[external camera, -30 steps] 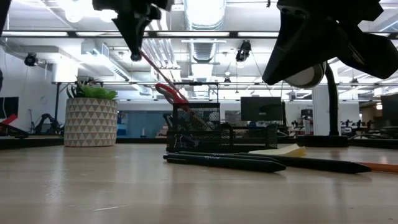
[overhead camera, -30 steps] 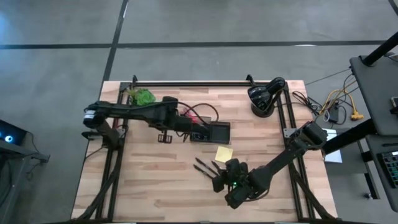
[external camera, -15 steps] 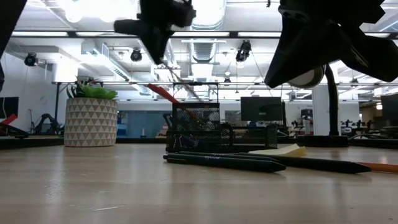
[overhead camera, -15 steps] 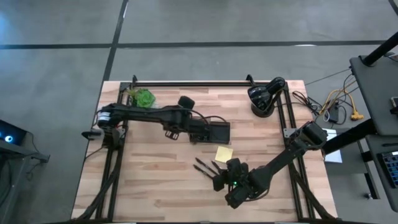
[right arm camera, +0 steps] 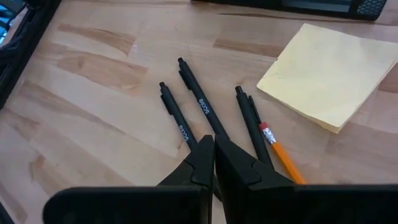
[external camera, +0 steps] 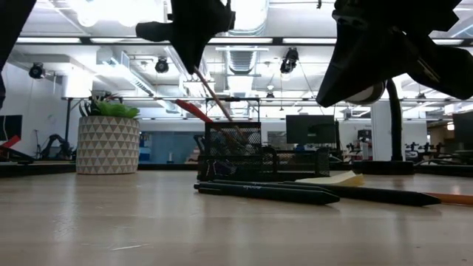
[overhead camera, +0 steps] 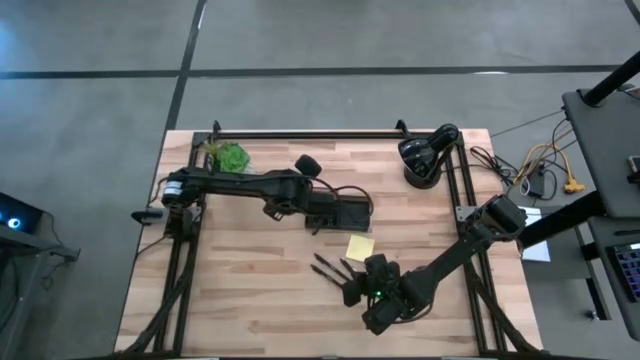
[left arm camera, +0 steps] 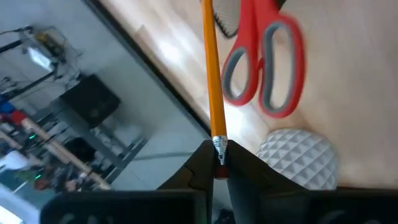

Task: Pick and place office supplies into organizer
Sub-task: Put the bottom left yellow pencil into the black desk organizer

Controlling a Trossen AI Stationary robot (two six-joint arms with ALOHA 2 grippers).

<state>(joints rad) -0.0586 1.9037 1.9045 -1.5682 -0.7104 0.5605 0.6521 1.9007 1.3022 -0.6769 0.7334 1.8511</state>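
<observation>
We are seeing three thin black pens (right arm camera: 200, 104) lying on the wooden table (overhead camera: 250, 290) beside one square yellow sticky-note pad (right arm camera: 329, 73). One orange pencil (right arm camera: 281, 154) is lying there, half hidden by the right hand (right arm camera: 214, 163), which is pinched shut on nothing. The left hand (left arm camera: 217, 169) is holding a second orange pencil (left arm camera: 211, 81) over the dark mesh organizer (external camera: 262, 157). One pair of red-handled scissors (left arm camera: 267, 68) is showing, blades cut off.
</observation>
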